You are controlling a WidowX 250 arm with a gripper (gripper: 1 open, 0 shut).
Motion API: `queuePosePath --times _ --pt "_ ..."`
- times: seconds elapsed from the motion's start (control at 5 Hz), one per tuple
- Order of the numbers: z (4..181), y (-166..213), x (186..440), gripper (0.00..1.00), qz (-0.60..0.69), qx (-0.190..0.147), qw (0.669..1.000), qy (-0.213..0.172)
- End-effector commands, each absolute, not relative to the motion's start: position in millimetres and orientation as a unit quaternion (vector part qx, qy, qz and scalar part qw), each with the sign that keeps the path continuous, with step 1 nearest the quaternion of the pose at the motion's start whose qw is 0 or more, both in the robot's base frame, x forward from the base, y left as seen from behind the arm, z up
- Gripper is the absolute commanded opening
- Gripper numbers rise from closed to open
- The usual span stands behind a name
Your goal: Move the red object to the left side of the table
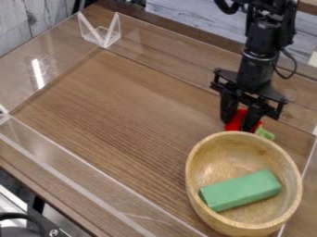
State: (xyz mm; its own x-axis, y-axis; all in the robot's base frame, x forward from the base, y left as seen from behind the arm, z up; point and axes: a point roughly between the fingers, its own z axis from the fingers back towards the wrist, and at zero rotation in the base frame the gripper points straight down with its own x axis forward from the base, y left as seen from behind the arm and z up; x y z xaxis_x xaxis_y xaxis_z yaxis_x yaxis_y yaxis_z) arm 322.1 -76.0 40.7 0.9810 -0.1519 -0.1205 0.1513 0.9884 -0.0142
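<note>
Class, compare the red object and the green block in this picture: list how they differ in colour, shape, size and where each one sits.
Colour: the red object is red with a light-green leaf; the green block is all green.
Shape: the red object looks rounded, the green block flat and rectangular.
Size: the red object looks smaller than the green block.
Place: the red object sits on the table between the claw's fingers; the green block lies inside the wooden bowl.

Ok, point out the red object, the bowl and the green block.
red object [238, 118], camera view, red body between the gripper fingers
bowl [198, 163], camera view, left rim
green block [242, 191], camera view, top face
</note>
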Motion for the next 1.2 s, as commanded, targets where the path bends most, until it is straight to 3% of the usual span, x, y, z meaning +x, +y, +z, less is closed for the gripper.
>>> queuePosePath --times 0.0,0.2,0.4,0.6,1.0 --pt "61.6 -72 326 0.00 -0.074 0.001 0.997 0.030" --pt "67.0 -70 323 0.00 -0.074 0.004 0.997 0.024" --pt "73.5 -69 321 1.00 -0.070 0.002 0.997 0.018" --pt "78.4 -69 319 1.00 -0.069 -0.006 0.998 0.011" --pt "67.8 -68 324 1.00 -0.073 -0.006 0.997 0.014"
